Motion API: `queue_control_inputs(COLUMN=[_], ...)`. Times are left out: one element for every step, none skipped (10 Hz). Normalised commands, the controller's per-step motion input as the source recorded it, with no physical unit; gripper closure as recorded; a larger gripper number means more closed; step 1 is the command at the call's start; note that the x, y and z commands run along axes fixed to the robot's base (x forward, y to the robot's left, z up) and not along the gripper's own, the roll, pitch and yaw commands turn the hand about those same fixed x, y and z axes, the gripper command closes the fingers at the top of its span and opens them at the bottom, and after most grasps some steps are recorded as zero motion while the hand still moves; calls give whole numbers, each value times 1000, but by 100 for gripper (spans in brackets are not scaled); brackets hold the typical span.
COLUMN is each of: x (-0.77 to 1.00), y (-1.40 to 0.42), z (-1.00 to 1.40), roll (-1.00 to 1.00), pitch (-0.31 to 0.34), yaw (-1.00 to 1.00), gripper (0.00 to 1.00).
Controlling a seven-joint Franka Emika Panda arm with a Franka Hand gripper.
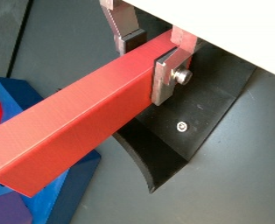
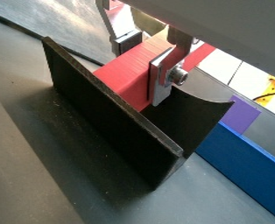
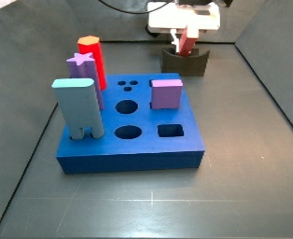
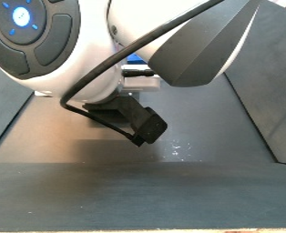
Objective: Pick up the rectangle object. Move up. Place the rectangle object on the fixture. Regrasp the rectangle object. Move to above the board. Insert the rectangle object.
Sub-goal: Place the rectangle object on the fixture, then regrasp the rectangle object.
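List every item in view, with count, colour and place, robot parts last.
Board: one, blue, floor centre.
Pale-blue block: one, upright in the board.
Red peg: one, upright in the board.
Purple star piece: one, beside the red peg.
Purple block: one, in the board.
Fixture: one, dark, behind the board.
Rectangle object: one, red, over the fixture.
Gripper: one, silver jaws shut on the rectangle object above the fixture.

Dark grey matte floor (image 3: 249, 187), low surrounding walls (image 3: 268, 70).
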Motion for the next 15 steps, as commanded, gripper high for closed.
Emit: queue_control_inputs(x=[0, 0, -3, -27, -34, -38, -44, -42, -35, -34, -5, -1, -30, -52, -62], y=[0, 0, 2, 5, -4, -2, -3, -2, -1, 0, -1000, -1000, -1000, -1000, -1000], z=[0, 1000, 1000, 1000, 1000, 1000, 885, 710, 529, 290, 830, 785, 748, 697, 652], roll=[0, -7, -5, 16, 43, 53, 60, 61, 62, 58, 1000, 1000, 1000, 1000, 1000], pitch=[0, -14, -12, 0, 11, 19, 36, 46, 54, 66, 59, 57, 47, 39, 36], yaw=[0, -19, -14, 2, 14, 19, 17, 12, 7, -3, 32, 32, 30, 30, 29], gripper=[0, 0, 0, 0, 0, 0, 0, 0, 0, 0, 0, 0, 0, 0, 0])
